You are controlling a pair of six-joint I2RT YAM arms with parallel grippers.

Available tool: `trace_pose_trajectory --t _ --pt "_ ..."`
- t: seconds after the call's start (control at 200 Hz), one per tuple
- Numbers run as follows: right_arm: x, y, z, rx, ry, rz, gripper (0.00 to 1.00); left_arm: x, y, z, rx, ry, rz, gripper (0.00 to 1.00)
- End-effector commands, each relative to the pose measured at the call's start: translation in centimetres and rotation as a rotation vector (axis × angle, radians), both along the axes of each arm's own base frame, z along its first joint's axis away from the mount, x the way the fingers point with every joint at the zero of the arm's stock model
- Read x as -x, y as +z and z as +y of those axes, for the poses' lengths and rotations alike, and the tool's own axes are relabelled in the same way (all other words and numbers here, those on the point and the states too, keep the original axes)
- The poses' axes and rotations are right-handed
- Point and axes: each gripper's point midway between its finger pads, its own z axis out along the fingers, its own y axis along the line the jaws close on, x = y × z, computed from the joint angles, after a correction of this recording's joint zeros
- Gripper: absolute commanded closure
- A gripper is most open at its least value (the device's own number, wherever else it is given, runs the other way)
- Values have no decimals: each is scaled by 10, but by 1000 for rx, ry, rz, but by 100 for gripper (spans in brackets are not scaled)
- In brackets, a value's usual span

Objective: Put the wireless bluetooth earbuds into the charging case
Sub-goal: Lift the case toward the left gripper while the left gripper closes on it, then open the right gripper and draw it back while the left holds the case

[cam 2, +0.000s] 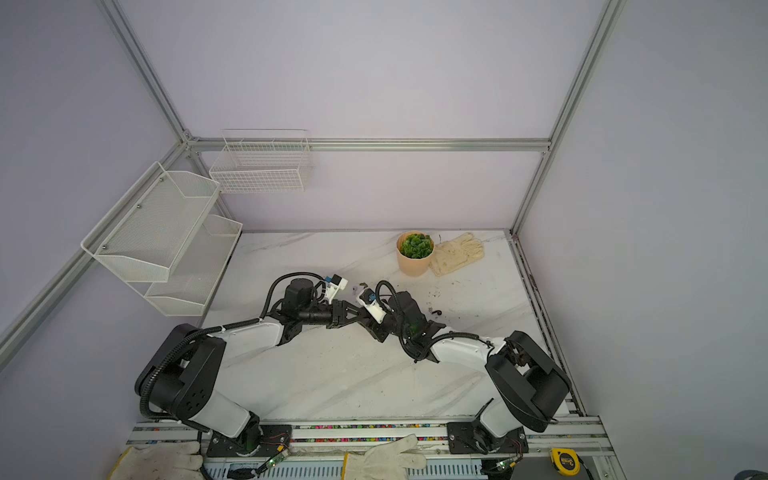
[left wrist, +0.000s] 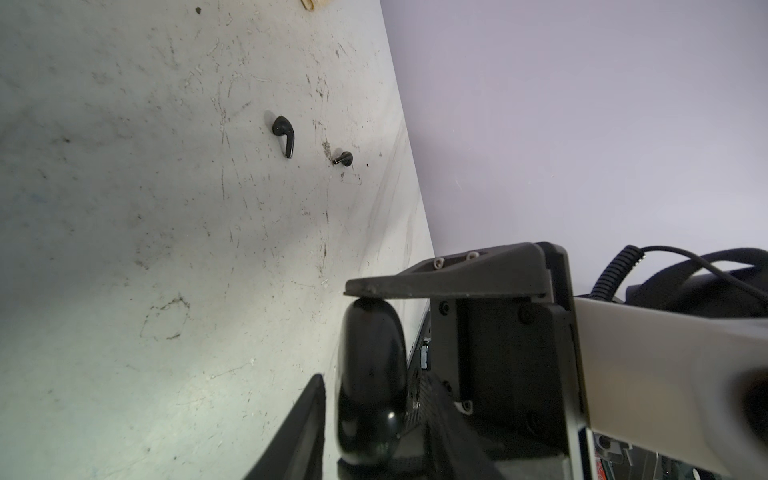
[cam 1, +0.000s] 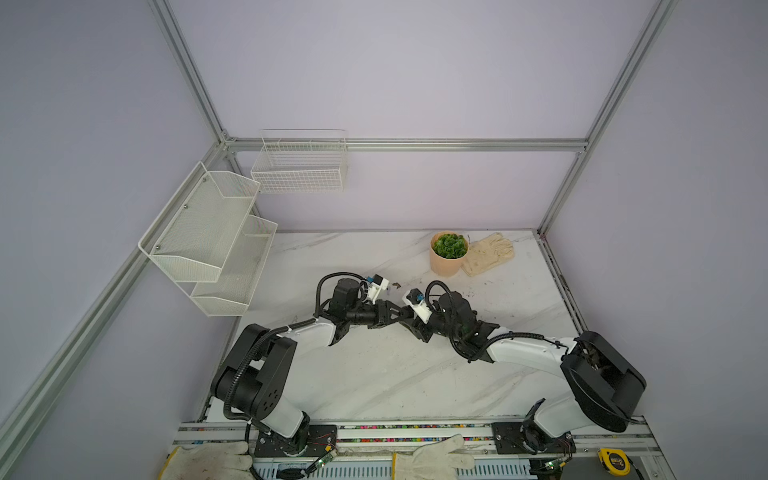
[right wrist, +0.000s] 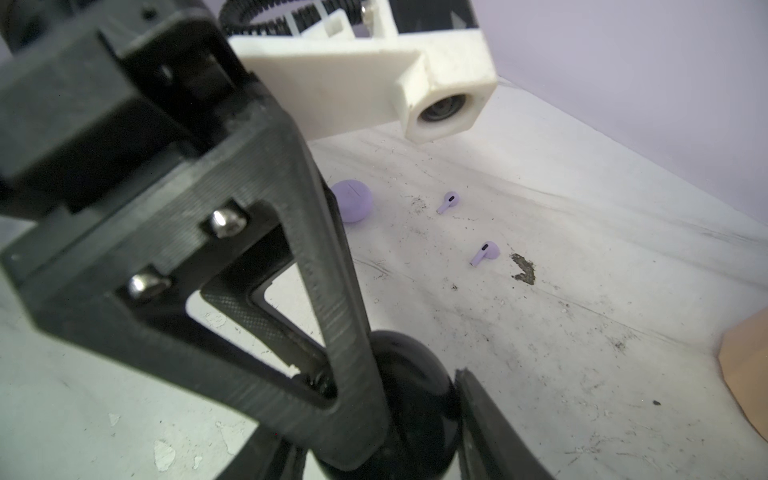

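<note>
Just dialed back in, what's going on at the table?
Both claws meet mid-table at the black charging case: the right claw appears to grip it, and the left claw is against it, its grip unclear. Two black earbuds and two lilac earbuds lie loose on the table; the lilac case sits shut near the lilac pair. None is cased yet.

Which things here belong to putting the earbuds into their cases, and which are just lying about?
For the job: black earbuds, lilac earbuds, black case, lilac case.
Lying about: potted plant, cream glove, tape measure, wire basket, mesh shelf, debris bit.
</note>
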Motion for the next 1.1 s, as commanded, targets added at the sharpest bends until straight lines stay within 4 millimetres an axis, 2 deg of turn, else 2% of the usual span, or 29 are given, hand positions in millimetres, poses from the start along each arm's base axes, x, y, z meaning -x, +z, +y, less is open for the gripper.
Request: trace_pose_trajectory --t 0.0,0.255,0.415,0.515,0.61,0.66,0.68,0.76,0.915,0.99,1.03,1.095 --pt "-6 15 9 -24 9 -41 72 -7 39 -8 54 -29 -115 67" --pt "-8 16 6 -11 -12 -36 67 -6 45 -8 60 -34 -133 77" --pt "-7 23 3 -11 -27 -16 51 -5 51 -8 66 -36 -151 82" --pt "-5 35 0 -20 -53 39 41 -5 54 -8 68 -35 -161 85" --pt "4 57 -3 -45 -67 133 33 -6 58 -8 72 -33 -171 87" --pt "7 61 -5 -63 -95 203 32 -6 62 -9 80 -43 -174 88" --pt "11 74 -7 -90 -95 203 32 -5 65 -10 85 -52 -178 88" --pt "20 95 -8 -138 -77 227 32 -5 74 -11 91 -63 -196 91" --pt "20 135 -15 -213 -85 145 31 -14 81 -7 23 -30 -239 92" --pt "14 141 -19 -215 -107 106 31 -16 82 -7 -5 -30 -240 91" --pt "10 140 -22 -206 -131 92 31 -18 84 -7 -8 -31 -252 97" --pt "5 135 -27 -192 -162 78 31 -24 82 -2 -50 18 -258 99"
